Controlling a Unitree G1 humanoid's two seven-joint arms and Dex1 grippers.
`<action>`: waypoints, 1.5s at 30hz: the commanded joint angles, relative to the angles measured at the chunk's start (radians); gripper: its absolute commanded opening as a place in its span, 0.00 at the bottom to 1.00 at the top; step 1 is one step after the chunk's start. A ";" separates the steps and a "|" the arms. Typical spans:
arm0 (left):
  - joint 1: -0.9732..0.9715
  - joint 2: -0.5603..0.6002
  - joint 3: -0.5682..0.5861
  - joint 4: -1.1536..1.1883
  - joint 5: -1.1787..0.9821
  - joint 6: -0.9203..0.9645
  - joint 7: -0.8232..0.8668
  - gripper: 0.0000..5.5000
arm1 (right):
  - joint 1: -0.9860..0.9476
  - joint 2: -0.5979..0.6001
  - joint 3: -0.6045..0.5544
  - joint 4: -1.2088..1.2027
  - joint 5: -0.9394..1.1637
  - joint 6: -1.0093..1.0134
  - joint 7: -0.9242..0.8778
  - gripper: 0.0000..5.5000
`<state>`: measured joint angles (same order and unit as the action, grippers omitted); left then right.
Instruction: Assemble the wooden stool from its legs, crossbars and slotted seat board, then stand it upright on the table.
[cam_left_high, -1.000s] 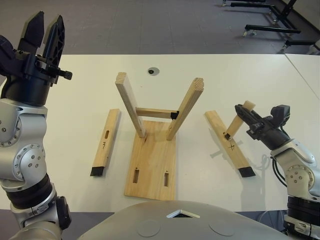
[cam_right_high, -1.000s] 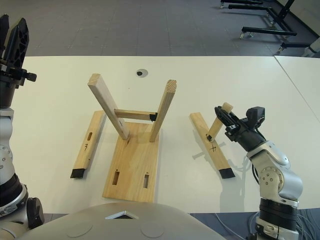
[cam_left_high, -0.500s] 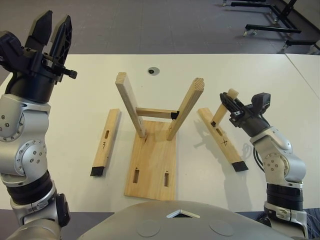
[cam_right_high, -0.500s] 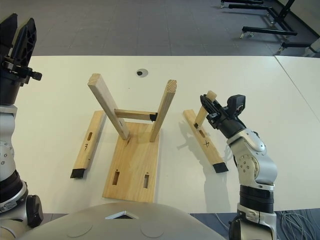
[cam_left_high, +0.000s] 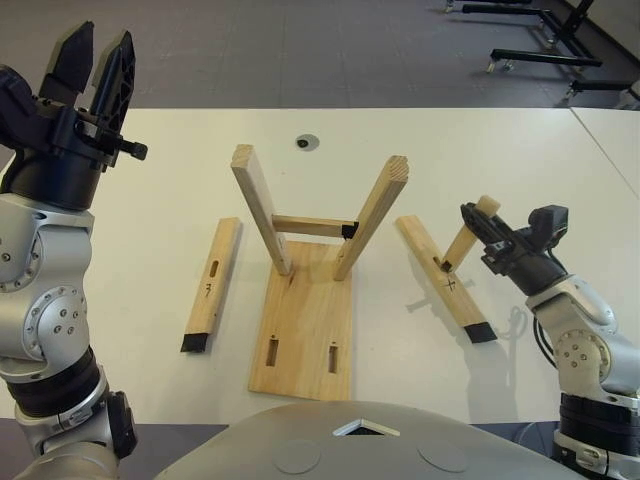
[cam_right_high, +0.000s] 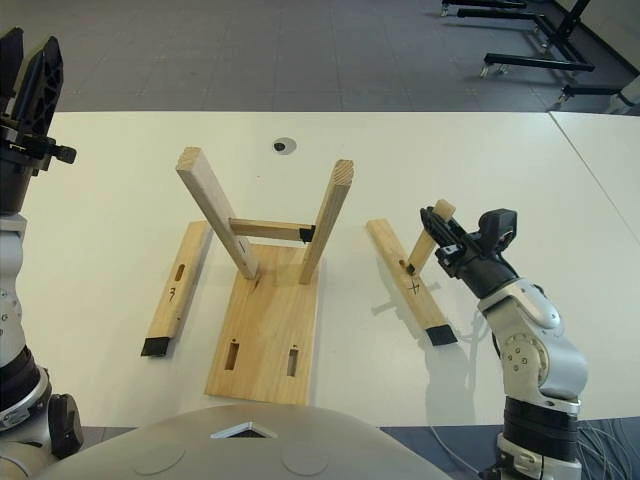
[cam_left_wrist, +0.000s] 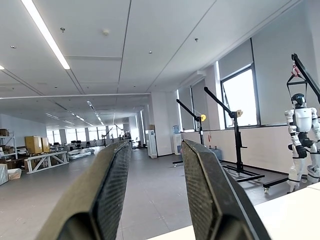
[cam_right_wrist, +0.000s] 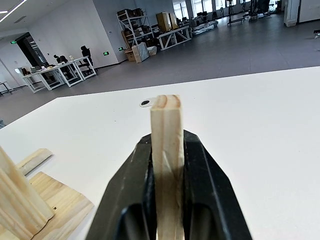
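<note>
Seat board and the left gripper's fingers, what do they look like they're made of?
Seat board: pale bare wood, likely pine, showing grain and no gloss. Left gripper fingers: black, matte, with a fine woven texture, possibly carbon fibre or moulded plastic.

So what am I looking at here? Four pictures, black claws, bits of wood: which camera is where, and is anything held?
It is a humanoid robot with two arms. Two pictures come from cameras in its head, looking down on a white table; two from cameras on its wrists. The left gripper is raised, open and empty. The right gripper is shut on a short crossbar, whose lower end meets a loose leg lying flat. Another loose leg lies on the left. Between them the seat board lies flat with two legs standing in it, joined by a second crossbar.
</note>
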<state>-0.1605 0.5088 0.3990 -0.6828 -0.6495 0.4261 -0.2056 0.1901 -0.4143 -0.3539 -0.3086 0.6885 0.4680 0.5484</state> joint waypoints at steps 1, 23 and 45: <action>-0.019 0.017 -0.005 0.012 -0.005 0.016 -0.008 0.33 | 0.003 0.013 0.009 0.012 -0.029 -0.036 -0.003 0.07; -0.074 0.021 -0.050 0.073 -0.006 0.013 -0.057 0.33 | -0.041 0.102 0.123 0.257 -0.154 -0.284 0.021 0.07; -0.125 0.022 -0.063 0.121 -0.007 0.027 -0.086 0.33 | -0.102 0.191 0.232 0.400 -0.255 -0.476 0.030 0.07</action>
<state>-0.2705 0.5278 0.3378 -0.5682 -0.6571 0.4464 -0.2925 0.0389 -0.2283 -0.1461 0.0410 0.4703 -0.0454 0.5774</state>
